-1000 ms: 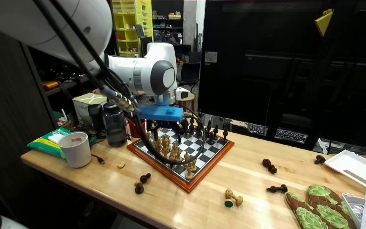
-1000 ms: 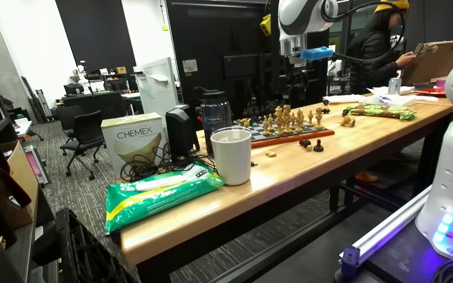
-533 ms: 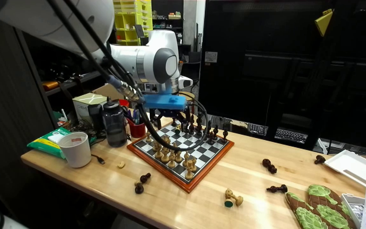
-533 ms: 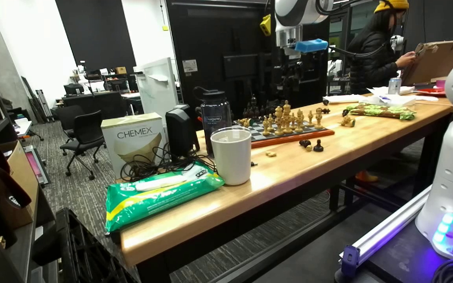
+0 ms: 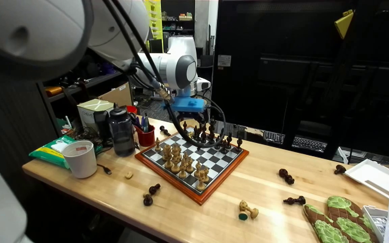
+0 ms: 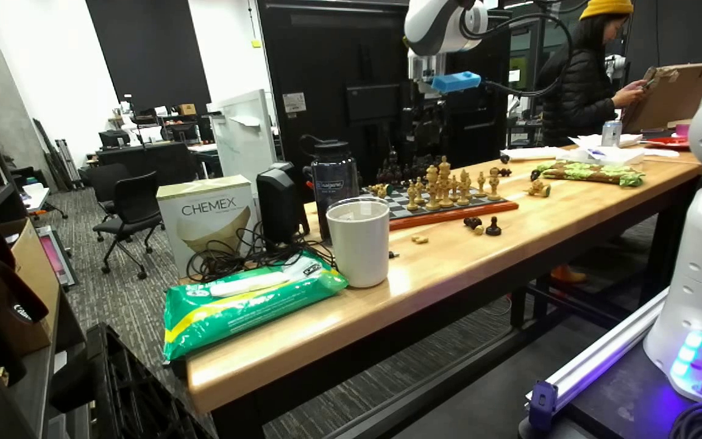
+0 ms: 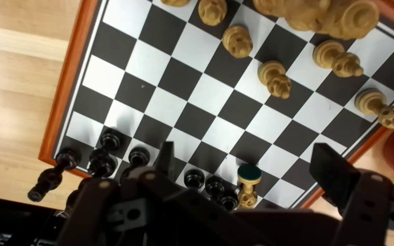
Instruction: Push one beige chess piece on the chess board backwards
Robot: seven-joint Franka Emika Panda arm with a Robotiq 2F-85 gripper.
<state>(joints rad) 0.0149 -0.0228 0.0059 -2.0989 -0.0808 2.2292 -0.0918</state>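
Observation:
The chess board (image 5: 224,176) lies on the table; its frame also shows in the wrist view (image 7: 67,73) and an exterior view (image 6: 456,215). Several beige pieces (image 5: 175,165) stand along one side, also in an exterior view (image 6: 444,183) and the wrist view (image 7: 275,80). One beige piece (image 7: 247,188) lies on its side, green base showing, beside dark pieces (image 7: 101,162) at the opposite side; it also shows in an exterior view (image 6: 381,190). My gripper (image 7: 243,148) is open and empty above that side, the lying piece between its fingers in the wrist picture. It hovers above the board in an exterior view (image 6: 425,125).
A red pen cup (image 5: 146,136) and a dark bottle (image 5: 121,133) stand beside the board. A white cup (image 5: 80,160) is near the table edge. Fallen beige pieces (image 5: 248,210), dark pieces (image 5: 294,200) and oven mitts (image 5: 343,216) lie on the table.
My open gripper has risen from low over the board and moved away from the standing beige pieces, toward the dark pieces. It has dipped slightly in the last half second. The pieces look unmoved.

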